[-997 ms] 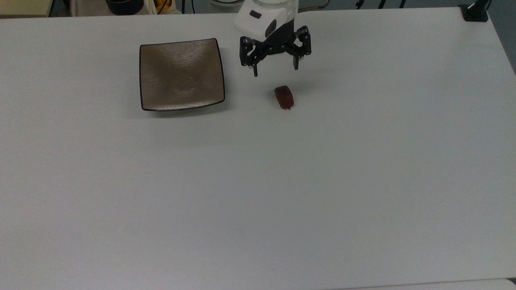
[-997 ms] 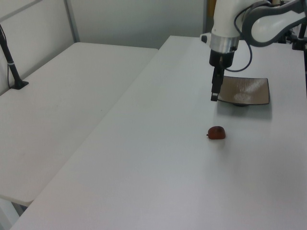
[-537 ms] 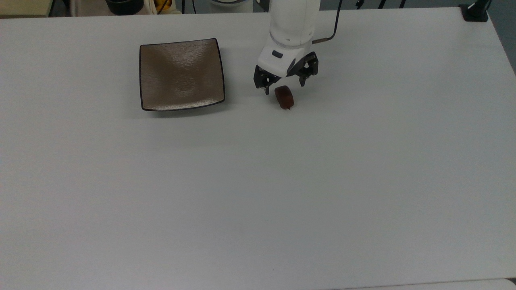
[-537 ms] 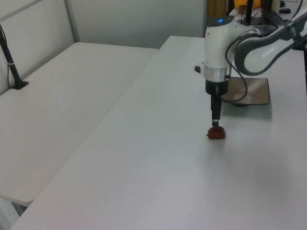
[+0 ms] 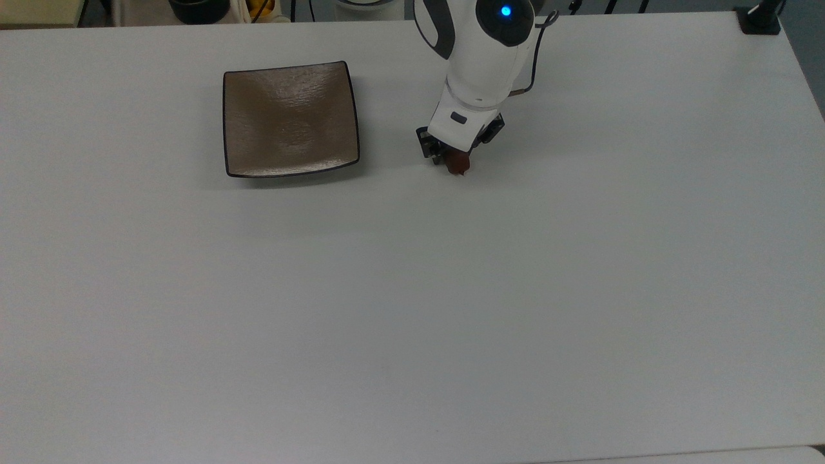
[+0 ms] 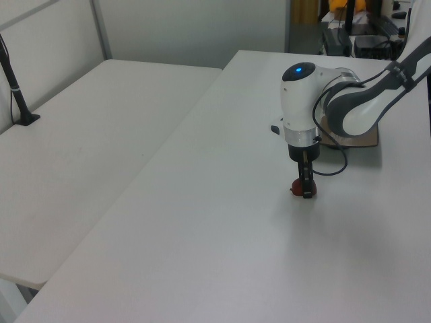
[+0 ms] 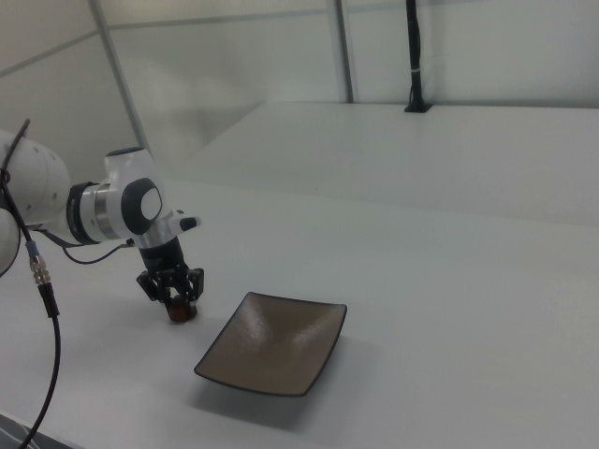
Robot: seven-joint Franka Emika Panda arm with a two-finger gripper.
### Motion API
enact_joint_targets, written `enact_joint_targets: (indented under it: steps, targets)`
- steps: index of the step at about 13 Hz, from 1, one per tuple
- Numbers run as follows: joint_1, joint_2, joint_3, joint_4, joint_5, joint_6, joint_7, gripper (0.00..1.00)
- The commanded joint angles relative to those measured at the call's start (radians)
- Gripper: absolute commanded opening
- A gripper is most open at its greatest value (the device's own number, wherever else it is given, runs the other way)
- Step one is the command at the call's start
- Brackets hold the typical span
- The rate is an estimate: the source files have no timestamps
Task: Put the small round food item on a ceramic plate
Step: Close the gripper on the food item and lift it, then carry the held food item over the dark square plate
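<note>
The small round food item [image 5: 459,165], a dark red-brown rounded lump, lies on the matte white table [image 5: 412,290], apart from the plate and on the top view's right of it. In the top view only its lower end peeks out beneath the gripper's white housing; in the left view [image 6: 298,186] it shows just beside the dark fingers, and in the right view [image 7: 179,310] it sits low between them.

Half a second ago the gripper [image 5: 454,154] hung just above the lump with its fingers spread wide to either side; now it has dropped to table level and the fingers stand much closer together, flanking the lump. Whether they already press on it or leave a gap, I cannot tell. The food item itself has not shifted, and the plate has stayed put.

The white arm [image 5: 485,51] reaches down steeply from the top view's far edge, its wrist joint with a lit blue dot above the gripper, and a black cable loops off its side.

The ceramic plate [image 5: 290,119] is square, glossy tan-brown with a thin black rim, upturned corners and a faintly brushed surface that catches the light; nothing lies on it.
</note>
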Motion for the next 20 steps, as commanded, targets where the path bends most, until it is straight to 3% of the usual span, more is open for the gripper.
enact_joint_targets:
  steps: [1,4,10,14,18,20]
  targets:
    - [-0.002,-0.013,0.002,0.005,-0.019,0.018,0.037,0.09]
    - [-0.017,-0.072,0.002,0.016,-0.015,0.001,0.052,0.1]
    - [-0.078,-0.186,-0.013,0.074,-0.007,-0.215,0.029,0.1]
    - [-0.088,-0.2,-0.144,0.051,-0.009,-0.243,-0.18,0.12]
    - [-0.091,-0.186,-0.227,0.02,-0.01,-0.229,-0.309,0.12]
    - [-0.127,-0.177,-0.231,-0.003,-0.021,-0.227,-0.357,0.17]
